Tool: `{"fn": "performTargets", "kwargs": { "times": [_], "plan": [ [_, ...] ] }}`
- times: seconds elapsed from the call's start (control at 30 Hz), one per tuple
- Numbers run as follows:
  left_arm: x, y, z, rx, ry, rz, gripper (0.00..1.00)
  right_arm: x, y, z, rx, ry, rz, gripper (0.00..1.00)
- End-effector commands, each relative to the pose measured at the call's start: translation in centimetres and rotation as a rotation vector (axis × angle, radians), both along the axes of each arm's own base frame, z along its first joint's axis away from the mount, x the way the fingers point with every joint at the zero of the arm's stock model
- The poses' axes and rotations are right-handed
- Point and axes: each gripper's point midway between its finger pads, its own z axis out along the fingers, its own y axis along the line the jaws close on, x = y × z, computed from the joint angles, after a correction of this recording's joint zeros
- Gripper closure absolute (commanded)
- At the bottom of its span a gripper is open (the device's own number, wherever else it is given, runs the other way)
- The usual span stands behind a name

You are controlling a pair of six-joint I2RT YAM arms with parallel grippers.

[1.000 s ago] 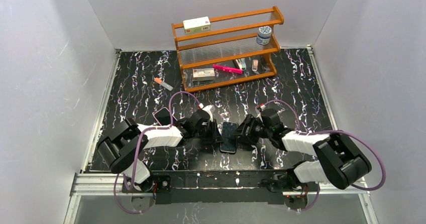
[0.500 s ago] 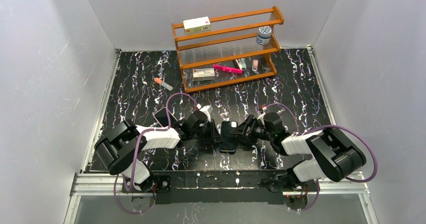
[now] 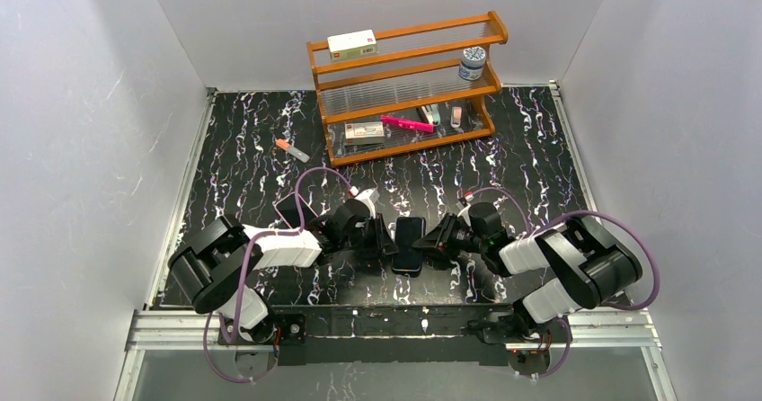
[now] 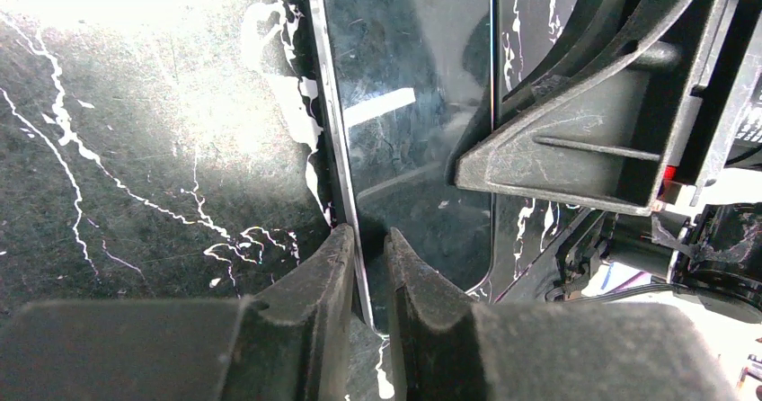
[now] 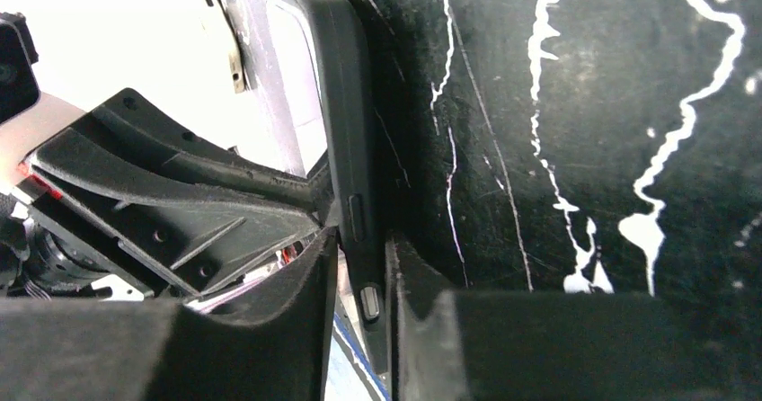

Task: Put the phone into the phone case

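Observation:
The phone lies flat on the black marbled table between my two grippers. In the left wrist view its glossy dark screen shows a pale metallic rim on the left side. My left gripper is shut on that rim at the phone's near left corner. The right wrist view shows the phone case as a matte black side wall with two small buttons, running along the phone's other long edge. My right gripper is shut on this wall, one finger on each side. Whether the phone is seated in the case is unclear.
A wooden three-tier rack stands at the back with a white box, a jar, a pink pen and small items. A small orange-tipped stick lies left of it. A dark flat slab lies beside the left arm.
My right gripper has moved left to the phone's right edge and narrowed its jaws onto the case wall. The left gripper has kept its hold on the left edge.

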Motion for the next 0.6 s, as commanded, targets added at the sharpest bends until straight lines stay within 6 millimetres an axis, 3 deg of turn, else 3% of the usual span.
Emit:
{"fn": "performTargets", "kwargs": {
  "times": [0.0,0.17,0.23,0.37,0.57],
  "plan": [
    [-1.6,-0.2,-0.6,-0.003,0.030,-0.048,0.83,0.2,2.3,2.7,0.102,-0.086,0.105,0.78],
    [-1.2,0.3,0.4,-0.007,0.016,-0.032,0.74,0.2,2.6,3.8,0.123,-0.140,0.142,0.97],
    [-0.4,1.2,1.7,-0.022,0.015,-0.002,0.64,0.2,2.6,4.6,0.122,-0.177,0.158,0.99],
    [1.2,2.6,7.1,-0.128,-0.018,0.024,0.41,-0.3,2.8,7.7,0.167,-0.293,0.214,0.99],
    [1.5,4.0,14.7,-0.151,-0.126,-0.015,0.08,-1.6,3.2,15.2,0.312,-0.505,0.309,0.99]
  ]
}}
